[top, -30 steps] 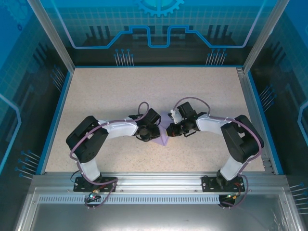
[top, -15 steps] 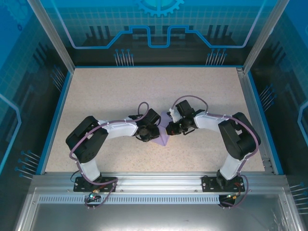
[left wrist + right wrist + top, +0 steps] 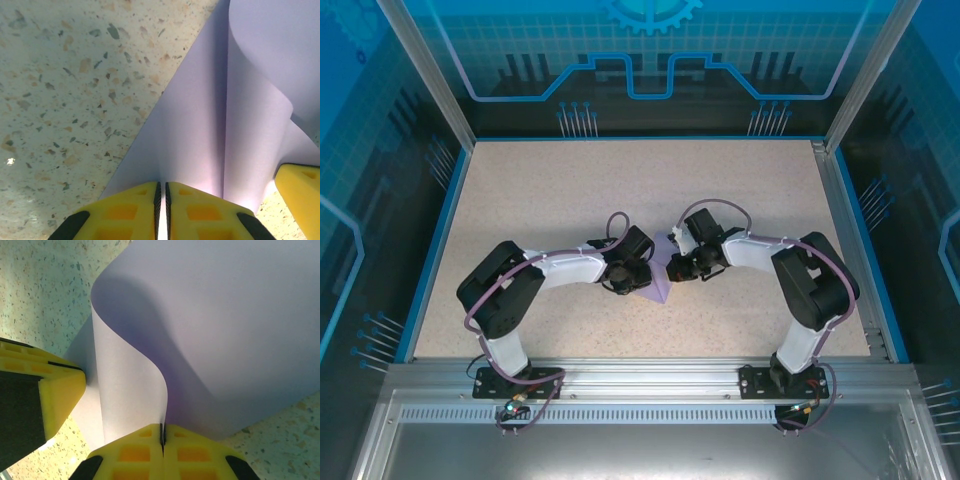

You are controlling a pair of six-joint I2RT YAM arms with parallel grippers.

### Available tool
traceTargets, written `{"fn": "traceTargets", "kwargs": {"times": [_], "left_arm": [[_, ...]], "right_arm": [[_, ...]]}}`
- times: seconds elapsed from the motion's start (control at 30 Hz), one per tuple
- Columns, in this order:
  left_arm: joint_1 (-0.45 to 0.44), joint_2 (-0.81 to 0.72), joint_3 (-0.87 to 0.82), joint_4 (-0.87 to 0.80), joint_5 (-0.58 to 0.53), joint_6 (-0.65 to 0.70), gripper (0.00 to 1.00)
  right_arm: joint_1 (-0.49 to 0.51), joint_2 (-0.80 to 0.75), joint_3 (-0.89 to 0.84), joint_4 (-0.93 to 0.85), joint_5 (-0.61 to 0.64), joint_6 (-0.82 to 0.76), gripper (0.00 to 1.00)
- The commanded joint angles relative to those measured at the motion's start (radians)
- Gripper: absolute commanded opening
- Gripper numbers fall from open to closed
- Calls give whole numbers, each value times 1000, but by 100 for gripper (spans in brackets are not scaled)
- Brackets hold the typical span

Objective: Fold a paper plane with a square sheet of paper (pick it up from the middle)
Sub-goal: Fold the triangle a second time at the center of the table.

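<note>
The square sheet of thin pale lavender paper (image 3: 658,287) lies near the middle of the speckled beige surface (image 3: 620,190), between the two hands. The left hand (image 3: 161,192) is slightly open at one edge of it, probably to anchor the sheet so that it does not slide. The right hand (image 3: 162,432) is closed, pinching a flap that curls up and over. This looks like a fold in progress, not yet creased.

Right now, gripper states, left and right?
Left gripper: slightly open at the square sheet of paper.
Right gripper: shut on the same sheet.
</note>
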Motion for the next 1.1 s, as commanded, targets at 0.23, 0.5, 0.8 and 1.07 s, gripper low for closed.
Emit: {"fn": "traceTargets", "kwargs": {"times": [0.23,0.5,0.8,1.07], "left_arm": [[-5,-11,-17,-27,-24,11,14],[-6,-8,-10,-37,-25,15,14],[-10,6,2,-35,-21,17,13],[-11,14,3,-32,-20,17,13]], "right_arm": [[-11,5,-1,-5,6,39,5],[-2,-27,-6,-30,54,56,5],[12,-27,-15,-6,55,61,5],[12,8,1,-6,44,56,4]]}}
